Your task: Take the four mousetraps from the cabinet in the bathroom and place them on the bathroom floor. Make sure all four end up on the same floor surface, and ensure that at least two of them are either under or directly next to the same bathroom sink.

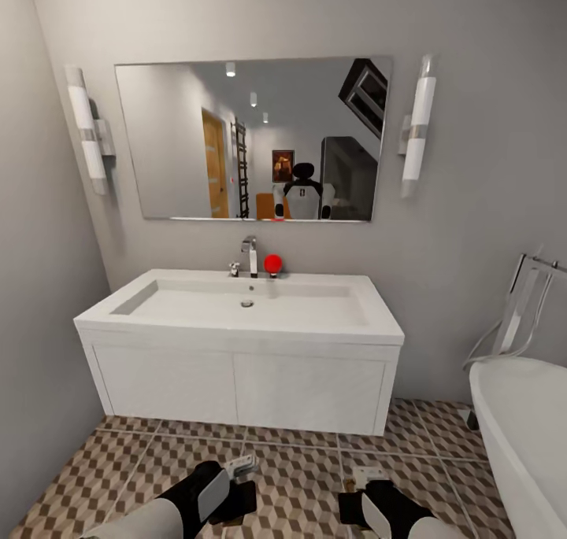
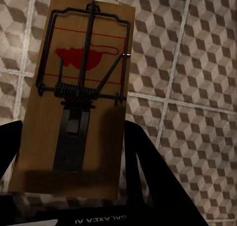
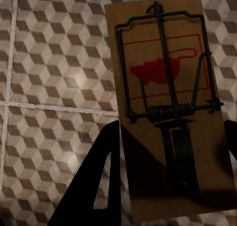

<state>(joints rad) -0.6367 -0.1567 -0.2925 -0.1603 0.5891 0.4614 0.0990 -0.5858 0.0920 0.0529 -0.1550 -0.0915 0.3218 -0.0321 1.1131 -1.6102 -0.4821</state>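
Note:
Each gripper holds one mousetrap above the bathroom floor (image 1: 307, 460), in front of the white sink (image 1: 244, 342). My left gripper (image 1: 233, 493) is shut on a tan wooden mousetrap (image 1: 241, 467) with a dark wire bar and a red mouse print. In the left wrist view that mousetrap (image 2: 79, 97) sits between the gripper's (image 2: 74, 169) black fingers (image 2: 148, 171), over the cube-pattern tiles. My right gripper (image 1: 364, 501) is shut on a second mousetrap (image 1: 368, 476). The right wrist view shows this mousetrap (image 3: 168, 102) clamped in the gripper (image 3: 170, 176). The cabinet is in view.
The sink hangs on the wall with open floor beneath it. A chrome tap (image 1: 250, 256) and a red ball (image 1: 272, 263) stand on its back edge, under a mirror (image 1: 252, 138). A white bathtub (image 1: 524, 429) fills the right side. A grey wall (image 1: 39, 326) closes the left.

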